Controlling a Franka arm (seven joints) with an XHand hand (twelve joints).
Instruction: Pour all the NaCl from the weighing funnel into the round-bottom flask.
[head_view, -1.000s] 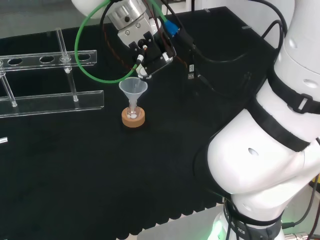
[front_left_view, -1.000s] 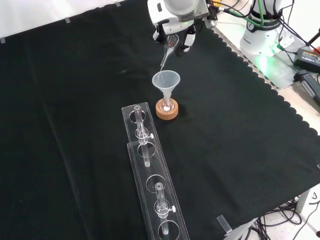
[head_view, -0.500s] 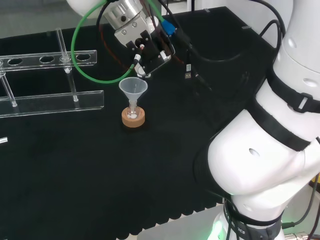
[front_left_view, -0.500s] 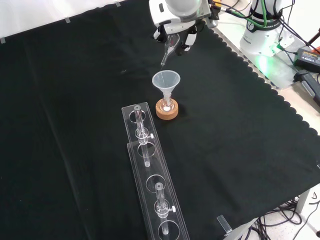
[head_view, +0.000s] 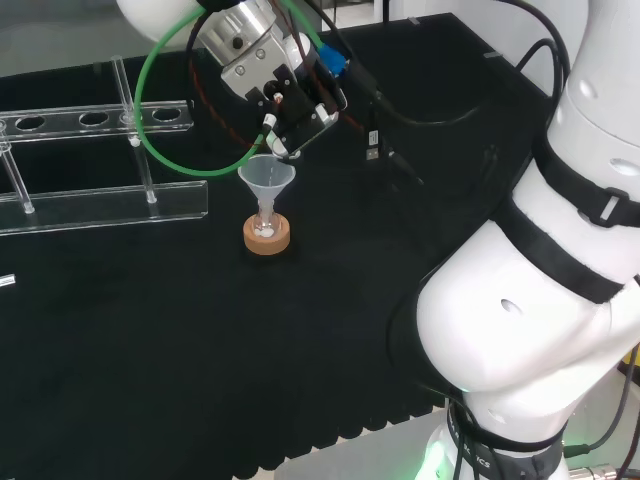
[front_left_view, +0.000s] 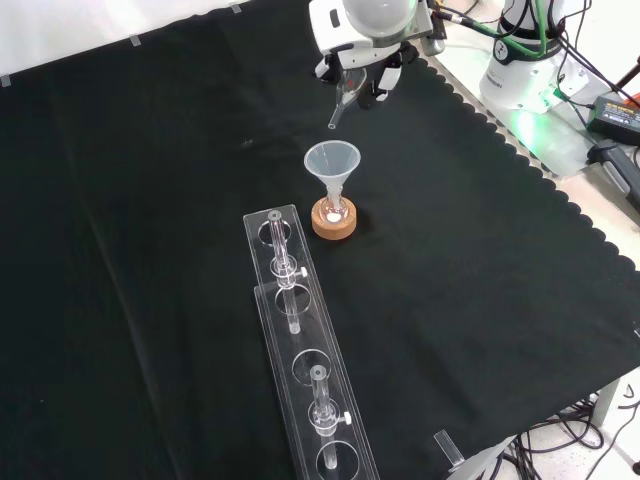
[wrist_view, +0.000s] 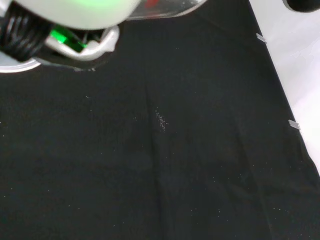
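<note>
The robot hand gripped the weighing funnel; its spout should stay centred above the plastic funnel.

Since a second ago the hand has risen and drawn back from the plastic funnel in the flask. In the front view it has moved toward one o'clock, and the glass weighing funnel pinched in its fingers has gone with it: a second ago the tip of its stem hung just above the plastic funnel's rim, and now it hangs well clear, at twelve o'clock from that rim. In the head view the hand's upper part has shifted toward nine o'clock, and more of the arm's white link has come into the picture at the top.
</note>
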